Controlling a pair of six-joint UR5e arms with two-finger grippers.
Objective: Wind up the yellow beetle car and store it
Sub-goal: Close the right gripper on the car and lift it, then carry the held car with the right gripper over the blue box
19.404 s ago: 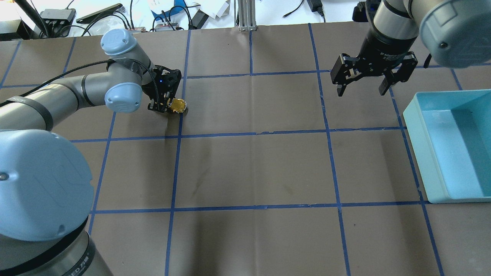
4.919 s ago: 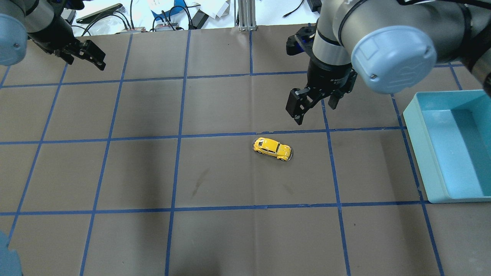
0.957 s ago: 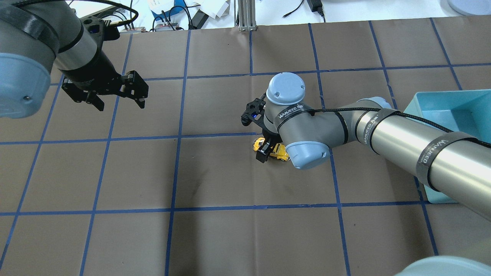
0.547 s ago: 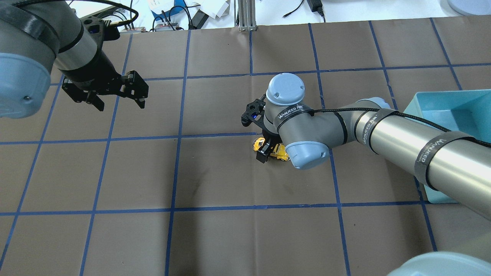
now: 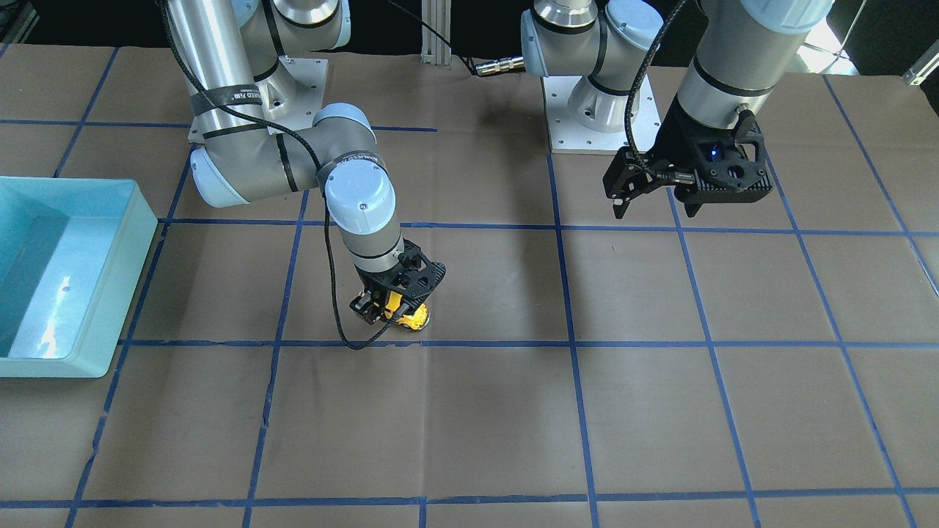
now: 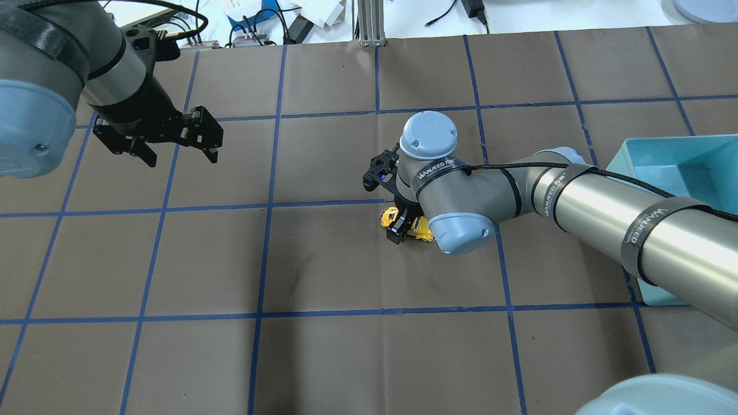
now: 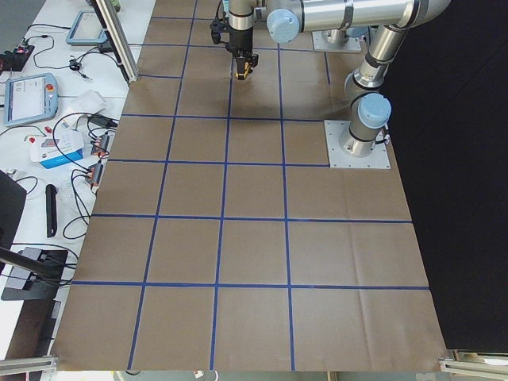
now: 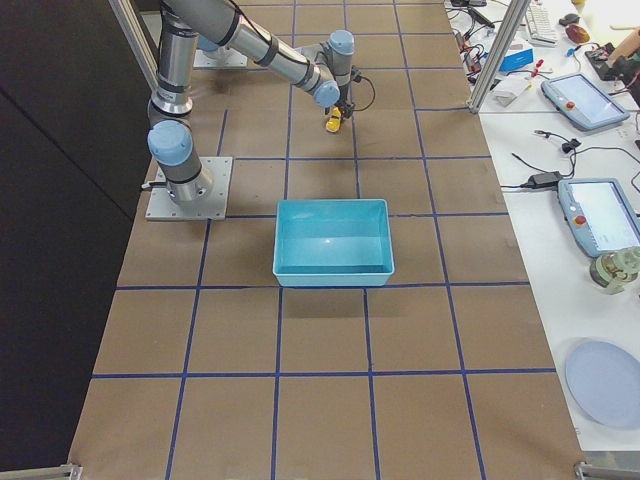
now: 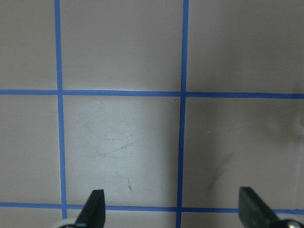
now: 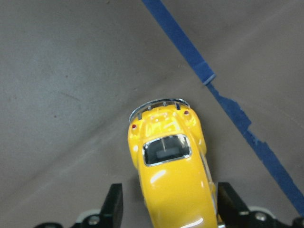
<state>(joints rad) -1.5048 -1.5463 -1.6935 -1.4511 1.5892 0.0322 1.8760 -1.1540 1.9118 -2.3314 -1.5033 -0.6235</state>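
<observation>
We log the right pincer (image 10: 171, 211) lowered over the yellow beetle car (image 10: 171, 180), one finger on each flank, jaws drawn in to roughly the car's width. In the right wrist view the finger (image 10: 227, 204) on the view's right looks to lie against the body, while a thin strip of table shows between the other finger and the car. We cannot tell whether a grip is actually made. The car is roof up, its chrome bumper and small red lamps pointing away from the wrist camera, close beside a blue tape line (image 10: 228, 109). In the front-facing view the wrist stands near vertical, and the car (image 5: 412, 319) sits under it on the table (image 5: 477, 425), just on the robot's side of a tape line and about mid-table. We note the left pincer (image 6: 179, 153) raised above the table, well apart from the car, jaws spread wide with nothing between the fingertips (image 9: 96, 209). Its wrist view shows only brown paper and tape grid below. A light blue bin (image 5: 121, 279) sits open side up toward the table's end on the robot's right, well apart from the car. Past the table's far edge in the overhead view, cables (image 6: 259, 23) lie on a white surface.
</observation>
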